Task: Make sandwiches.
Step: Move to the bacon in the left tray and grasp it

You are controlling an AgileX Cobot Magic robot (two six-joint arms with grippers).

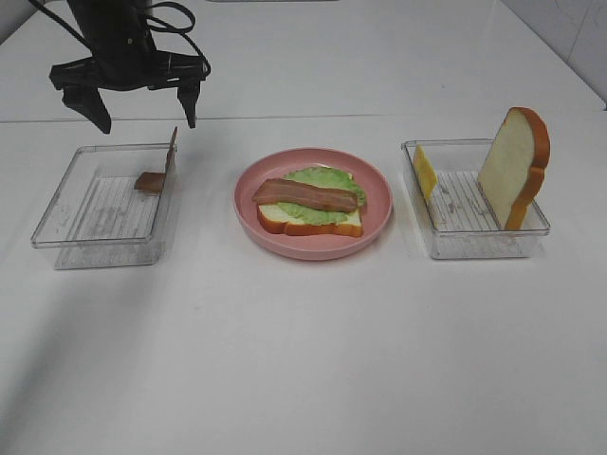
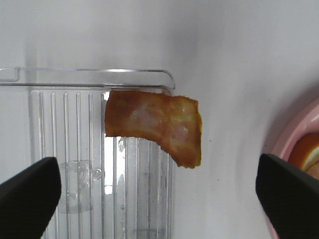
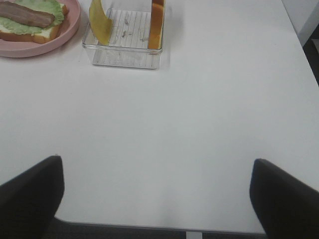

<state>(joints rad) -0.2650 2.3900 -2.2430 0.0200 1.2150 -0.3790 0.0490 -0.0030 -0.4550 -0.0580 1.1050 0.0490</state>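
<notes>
The sandwich (image 1: 310, 203) lies on the pink plate (image 1: 313, 249) at the table's middle: a bread slice, green lettuce and one bacon strip on top. A second bacon strip (image 1: 156, 173) leans against the right wall of the left clear tray (image 1: 59, 216). My left gripper (image 1: 144, 119) hangs open above and behind that tray, holding nothing. The left wrist view looks down on this bacon strip (image 2: 154, 124) between the wide-apart fingers (image 2: 27, 199). In the right clear tray (image 1: 465, 239) stand a yellow cheese slice (image 1: 424, 171) and a bread slice (image 1: 514, 166). My right gripper (image 3: 157, 196) is open over bare table.
The right wrist view shows the plate (image 3: 30, 50), the cheese slice (image 3: 99, 22) and the right tray (image 3: 124, 59) far ahead of it, with the table's near edge just under the fingers. The plate's rim (image 2: 286, 132) shows at the edge of the left wrist view.
</notes>
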